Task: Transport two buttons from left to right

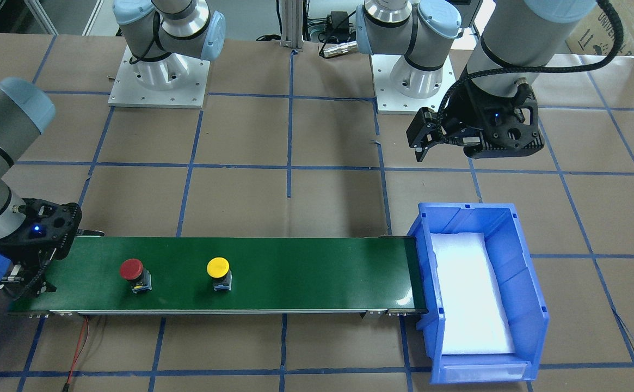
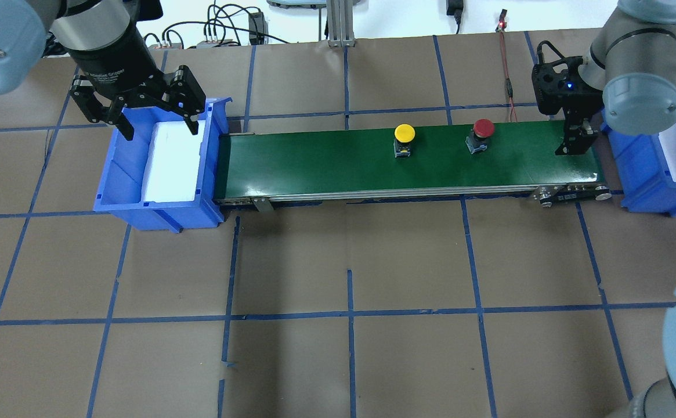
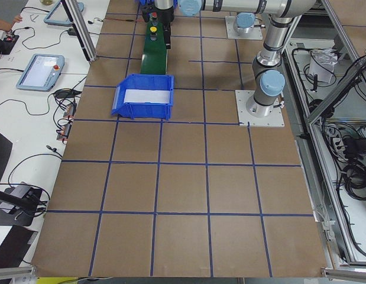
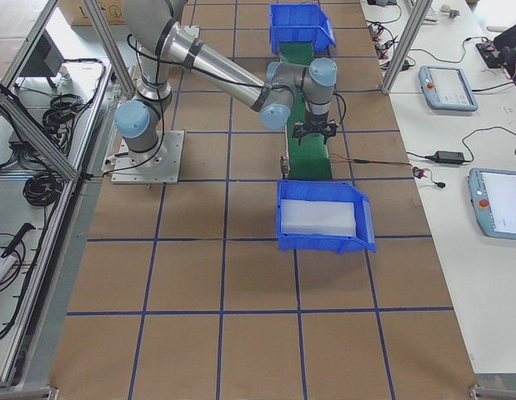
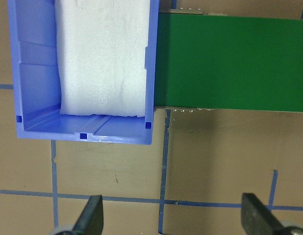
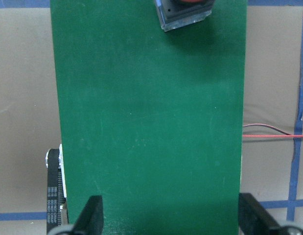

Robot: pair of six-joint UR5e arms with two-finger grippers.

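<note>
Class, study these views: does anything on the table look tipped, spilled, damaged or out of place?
Nothing stands out. The red button and the yellow button both stand upright, apart, on the green belt.

- A blue bin (image 3: 141,110) with white foam (image 3: 147,96) inside sits on the brown table (image 3: 183,189).
- A green belt (image 3: 152,59) runs from it toward the far edge.
- A yellow button (image 3: 153,28) stands on the belt.

Left hand (image 2: 161,128) spread wide, held high; right hand (image 2: 574,144) spread wide, low.
</note>
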